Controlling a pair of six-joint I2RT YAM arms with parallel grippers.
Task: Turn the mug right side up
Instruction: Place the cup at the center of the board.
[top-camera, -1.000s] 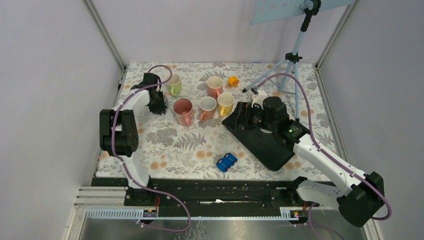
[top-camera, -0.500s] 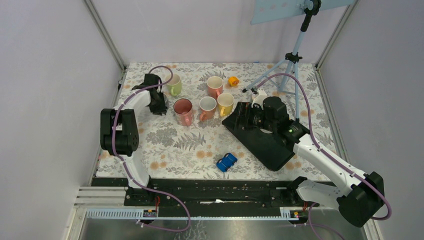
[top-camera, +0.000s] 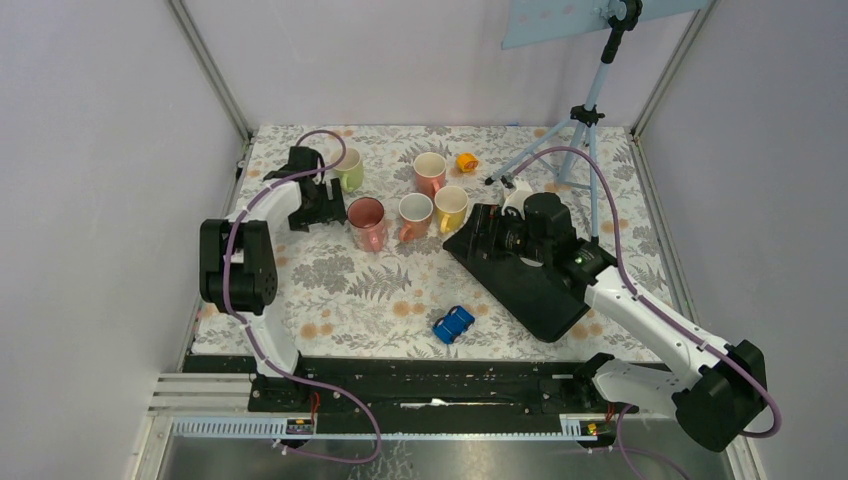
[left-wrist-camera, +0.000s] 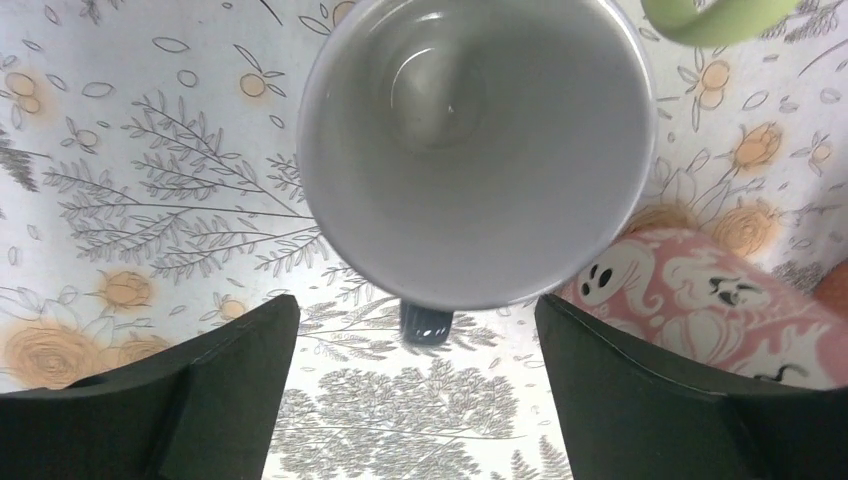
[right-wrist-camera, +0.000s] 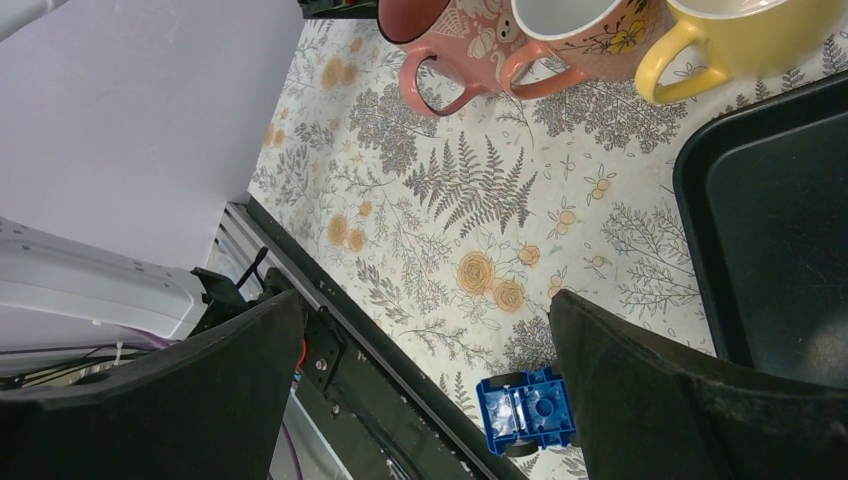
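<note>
While the mug (left-wrist-camera: 470, 150) stands mouth up, left gripper (left-wrist-camera: 415, 305) open beside it, right gripper (right-wrist-camera: 425, 305) open over the tray (right-wrist-camera: 780, 230).

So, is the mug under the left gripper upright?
Upright: the left wrist camera looks down into the mug, its white inside and bottom showing.

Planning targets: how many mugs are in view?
6: green mug, salmon mug, yellow mug, floral mug and pink mug clustered; white-lined mug at the left pincer. Right arm may hide another.

white arms (top-camera: 640, 312), black joints (top-camera: 240, 265), purple cables (top-camera: 596, 205), black tool fingers (left-wrist-camera: 160, 400)
</note>
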